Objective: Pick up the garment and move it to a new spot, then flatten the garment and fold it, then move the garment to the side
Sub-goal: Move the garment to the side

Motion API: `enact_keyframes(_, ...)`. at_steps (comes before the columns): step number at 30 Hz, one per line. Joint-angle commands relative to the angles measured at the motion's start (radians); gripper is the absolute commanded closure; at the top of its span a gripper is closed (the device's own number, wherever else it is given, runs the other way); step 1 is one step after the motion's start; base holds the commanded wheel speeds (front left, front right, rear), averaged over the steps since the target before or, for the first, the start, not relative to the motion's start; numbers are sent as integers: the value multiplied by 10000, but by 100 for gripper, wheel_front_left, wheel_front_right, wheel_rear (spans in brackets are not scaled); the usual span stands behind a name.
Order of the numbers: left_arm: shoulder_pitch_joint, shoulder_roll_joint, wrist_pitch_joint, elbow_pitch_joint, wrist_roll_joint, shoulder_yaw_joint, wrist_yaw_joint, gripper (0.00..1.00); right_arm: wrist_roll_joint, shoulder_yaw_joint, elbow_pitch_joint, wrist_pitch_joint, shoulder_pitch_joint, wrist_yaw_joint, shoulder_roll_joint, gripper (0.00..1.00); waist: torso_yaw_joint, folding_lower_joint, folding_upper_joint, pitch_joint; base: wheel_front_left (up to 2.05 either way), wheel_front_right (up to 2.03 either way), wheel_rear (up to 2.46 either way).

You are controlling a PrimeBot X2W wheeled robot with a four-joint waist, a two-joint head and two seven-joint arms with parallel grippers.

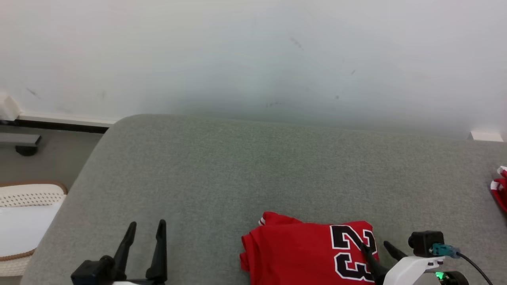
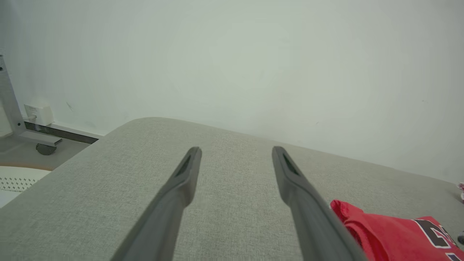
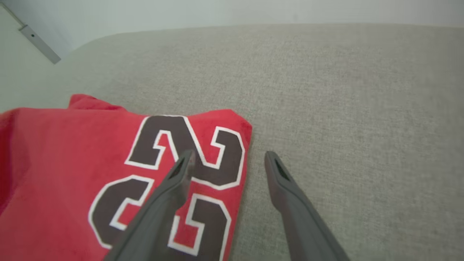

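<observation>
Since the red jersey (image 1: 301, 253) lies as a compact, layered rectangle on the grey cushion (image 1: 237, 166), flattening and folding appear complete. The step in hand is judged to be the last one: moving the jersey to the side.

Position of the jersey: bottom of the head view, right of centre, with its lower part cut off by the frame edge. The black number (image 1: 352, 253) faces up at its right end.

The left gripper (image 1: 147, 222) sits at the lower left of the head view, well apart from the jersey. Its fingers are spread wide with nothing between them. In the left wrist view it looks over bare cushion, with the jersey at the lower right of that frame.

The right gripper (image 1: 374, 244) sits at the lower right of the head view, fingers spread wide, holding nothing. In the right wrist view one finger is over the number and the other is over bare cushion just beside the jersey's right edge. Whether the finger touches the cloth cannot be told.

Next move, as a judgement: the right gripper needs to lower and close on all layers at that edge, not the top layer alone, or the fold is likely to open during the move. A second red and white item (image 1: 501, 190) lies at the right edge of the head view; the chosen spot should be kept apart from it.
</observation>
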Motion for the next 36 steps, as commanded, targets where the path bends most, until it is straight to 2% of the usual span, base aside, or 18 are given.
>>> enact_keyframes(1,-77,29,1,-3,-1,2,-28,0,257,8,204,146,-169,-4,53,0,131,0,0,27,0,0,0)
enact_keyframes(12,-95,27,1,44,-61,-97,-30,0,1207,363,1675,1770,-142,-15,309,0,396,0,0,48,0,0,0)
enact_keyframes(13,-101,27,1,53,-55,-95,-30,0,1311,416,1678,1848,-138,-14,351,13,402,0,0,44,0,0,0)
enact_keyframes(14,-104,27,1,61,-55,-93,-30,0,1444,485,1619,1878,-128,-14,382,51,406,0,0,38,0,0,0)
enact_keyframes(16,-107,26,1,57,-72,-79,-30,0,1633,577,1454,1742,-145,-1,381,97,394,0,0,28,0,0,0)
enact_keyframes(17,-107,26,1,51,-80,-78,-30,0,1693,612,1377,1637,-184,-3,323,100,382,0,0,23,0,0,0)
enact_keyframes(27,-105,26,1,-118,-188,-176,-31,0,1930,788,876,625,-920,-3,-326,100,-21,0,0,-119,0,0,0)
enact_keyframes(36,-82,25,1,-265,-475,-749,-31,0,1776,782,372,638,-1411,-3,-1346,100,-1127,0,0,-211,0,0,0)
